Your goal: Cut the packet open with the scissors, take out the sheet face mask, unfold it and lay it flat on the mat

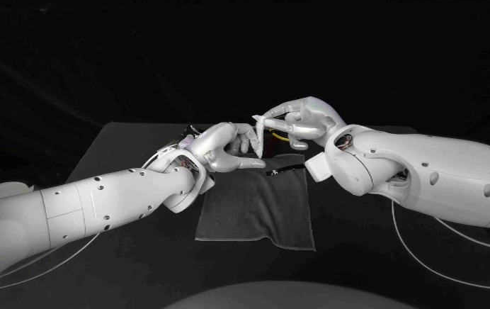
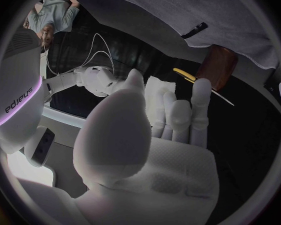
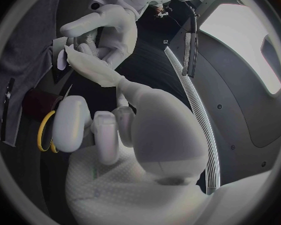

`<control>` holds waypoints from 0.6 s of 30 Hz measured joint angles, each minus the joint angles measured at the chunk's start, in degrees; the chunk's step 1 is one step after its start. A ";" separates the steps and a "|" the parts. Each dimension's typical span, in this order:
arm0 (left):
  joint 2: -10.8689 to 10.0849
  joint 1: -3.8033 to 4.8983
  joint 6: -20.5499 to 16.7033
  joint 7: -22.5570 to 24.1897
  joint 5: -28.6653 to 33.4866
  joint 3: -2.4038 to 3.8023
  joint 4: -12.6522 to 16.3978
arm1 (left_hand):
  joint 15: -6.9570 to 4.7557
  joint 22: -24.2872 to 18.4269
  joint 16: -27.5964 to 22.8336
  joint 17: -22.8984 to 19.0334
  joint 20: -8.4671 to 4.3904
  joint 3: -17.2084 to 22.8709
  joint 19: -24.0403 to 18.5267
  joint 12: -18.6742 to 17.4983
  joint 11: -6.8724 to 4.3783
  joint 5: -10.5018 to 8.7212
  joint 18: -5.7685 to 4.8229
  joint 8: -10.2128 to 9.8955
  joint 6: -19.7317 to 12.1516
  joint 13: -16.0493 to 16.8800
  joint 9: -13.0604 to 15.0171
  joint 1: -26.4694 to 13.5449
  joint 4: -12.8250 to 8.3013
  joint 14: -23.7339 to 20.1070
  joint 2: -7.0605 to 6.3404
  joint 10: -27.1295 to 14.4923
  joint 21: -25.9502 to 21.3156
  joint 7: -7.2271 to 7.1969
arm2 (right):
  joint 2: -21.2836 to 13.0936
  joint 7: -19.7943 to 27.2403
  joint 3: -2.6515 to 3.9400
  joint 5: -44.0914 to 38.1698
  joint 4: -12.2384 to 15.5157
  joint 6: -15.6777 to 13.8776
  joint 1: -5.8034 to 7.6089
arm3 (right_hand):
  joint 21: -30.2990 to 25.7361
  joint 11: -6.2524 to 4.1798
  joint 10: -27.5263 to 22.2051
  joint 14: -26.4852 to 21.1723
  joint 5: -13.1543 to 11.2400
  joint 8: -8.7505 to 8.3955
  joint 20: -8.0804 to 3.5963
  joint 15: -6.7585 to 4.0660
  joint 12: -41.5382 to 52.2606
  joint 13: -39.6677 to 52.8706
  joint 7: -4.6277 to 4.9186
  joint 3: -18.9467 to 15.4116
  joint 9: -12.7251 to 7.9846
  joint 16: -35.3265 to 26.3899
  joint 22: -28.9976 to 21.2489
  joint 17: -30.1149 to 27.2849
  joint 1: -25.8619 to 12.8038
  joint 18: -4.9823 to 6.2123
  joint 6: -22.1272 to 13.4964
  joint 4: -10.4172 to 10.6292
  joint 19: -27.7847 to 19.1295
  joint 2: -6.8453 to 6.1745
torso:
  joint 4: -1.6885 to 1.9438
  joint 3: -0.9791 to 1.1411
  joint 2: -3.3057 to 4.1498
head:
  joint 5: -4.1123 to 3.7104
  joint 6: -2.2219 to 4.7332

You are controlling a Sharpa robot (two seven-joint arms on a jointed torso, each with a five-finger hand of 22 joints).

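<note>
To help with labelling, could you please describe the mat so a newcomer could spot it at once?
On the black table, look just nearer the robot than the left robot hand and right robot hand. The mat lies flat there: a grey cloth rectangle, paler than the tabletop, with a small black tag.

The counter (image 1: 122, 142) is looked down on from the head. The left hand (image 1: 219, 149) and right hand (image 1: 296, 121) are each viewed closely from behind the wrist; the mat (image 1: 255, 203) is shared by all views.
</note>
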 measured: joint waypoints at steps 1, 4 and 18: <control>0.00 0.00 0.00 -0.20 0.26 0.00 0.03 | -0.09 0.00 0.00 0.00 0.00 -1.39 0.00 0.00 0.00 0.00 -0.01 0.27 -0.19 0.00 0.13 -1.47 0.12 0.08 0.28 0.00 0.00 -0.19 | 0.10 -0.01 0.00 0.00 -0.07 0.00 0.00 | 0.00 0.00 0.00 0.00 0.00 0.00 0.00 0.00 0.00 0.00 0.00 0.00 0.00 0.00 0.00 0.00 0.00 0.00 0.00 0.00 0.00 0.00 | -0.01 -0.01 0.00 | 0.00 -0.01; 0.02 0.00 0.01 -0.70 1.38 0.01 0.17 | 0.02 0.13 0.00 0.07 -0.21 -4.87 0.20 0.00 -0.21 0.00 -0.04 0.91 -0.39 0.00 0.21 -5.15 0.30 0.22 1.26 0.21 0.00 -0.39 | 0.45 -0.06 0.00 0.01 -0.36 0.01 0.00 | 0.00 0.09 -0.09 0.00 0.00 0.00 0.00 0.00 0.00 0.00 -0.01 0.00 0.00 -0.02 0.00 0.01 0.00 0.00 -0.02 0.00 0.00 0.00 | -0.01 -0.04 -0.01 | -0.13 -0.02; -0.47 0.00 0.07 -0.70 8.81 0.14 2.01 | 0.13 -0.74 0.00 -0.93 -0.20 -2.50 -0.26 -2.14 -0.40 0.00 -0.11 -0.33 -1.72 -1.13 -1.47 -2.72 0.05 0.28 11.21 -0.28 -0.49 -0.10 | 1.66 -0.74 -0.06 -0.19 -1.92 0.09 -0.02 | -0.34 0.09 -0.09 -0.01 -0.13 0.00 0.00 0.00 0.00 -0.03 0.06 -0.01 0.00 -0.16 -0.05 0.05 0.00 0.00 -0.14 0.01 0.00 -0.02 | 0.02 -0.06 0.03 | -0.34 0.04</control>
